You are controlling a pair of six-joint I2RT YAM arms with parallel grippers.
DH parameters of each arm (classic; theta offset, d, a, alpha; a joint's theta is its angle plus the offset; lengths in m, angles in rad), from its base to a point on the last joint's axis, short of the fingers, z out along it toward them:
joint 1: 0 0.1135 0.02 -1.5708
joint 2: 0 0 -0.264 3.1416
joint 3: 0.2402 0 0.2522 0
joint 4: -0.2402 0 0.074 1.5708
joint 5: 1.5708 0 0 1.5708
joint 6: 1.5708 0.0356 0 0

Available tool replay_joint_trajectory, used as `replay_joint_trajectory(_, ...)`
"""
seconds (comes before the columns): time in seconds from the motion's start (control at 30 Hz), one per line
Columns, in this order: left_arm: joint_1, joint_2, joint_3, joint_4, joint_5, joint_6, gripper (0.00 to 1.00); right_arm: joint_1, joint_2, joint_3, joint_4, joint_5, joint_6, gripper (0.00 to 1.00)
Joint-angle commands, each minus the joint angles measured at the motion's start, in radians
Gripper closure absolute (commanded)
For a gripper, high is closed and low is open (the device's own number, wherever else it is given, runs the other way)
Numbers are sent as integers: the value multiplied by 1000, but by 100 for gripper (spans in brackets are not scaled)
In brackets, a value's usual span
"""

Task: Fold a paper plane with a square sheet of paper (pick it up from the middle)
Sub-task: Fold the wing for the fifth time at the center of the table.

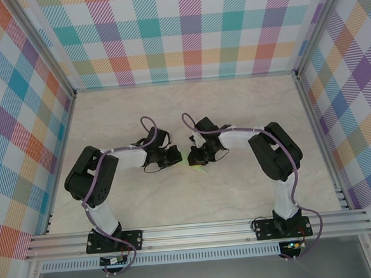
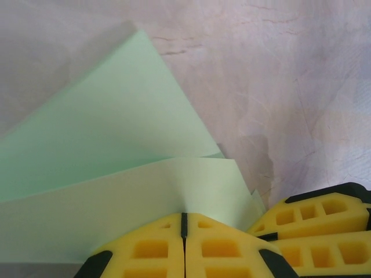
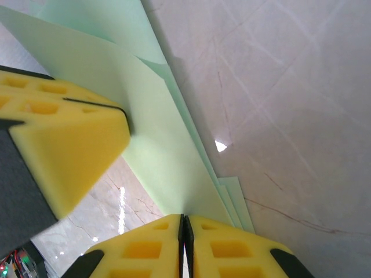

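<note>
Yellow foam pads (image 2: 151, 249) of the left claw (image 2: 184, 223) are pressed together with no gap, pinching the mint-green paper (image 2: 116, 145) at one edge. The right claw (image 3: 184, 223) is slightly open at the same paper, its pads near a folded layer.

The two claws stand just beside each other at the middle of the worktop (image 1: 247, 109), with the paper between them.

The paper is folded into overlapping layers. At least three stepped edges show in the right wrist view, but the exact number of folds cannot be made out.

From above, the claws cover nearly all of the paper. A small green sliver shows on their near side, so its long axis is not readable there.

In the left wrist view the layers fan away from the claw, one corner pointing straight away from it. The frame cuts off the rest.
</note>
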Motion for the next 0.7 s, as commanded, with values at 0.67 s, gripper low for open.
replay_joint_trajectory(0.67, 232, -18, -25, -165, -175, 50, 94, -9, 46, -41, -92, 99, -17, 87)
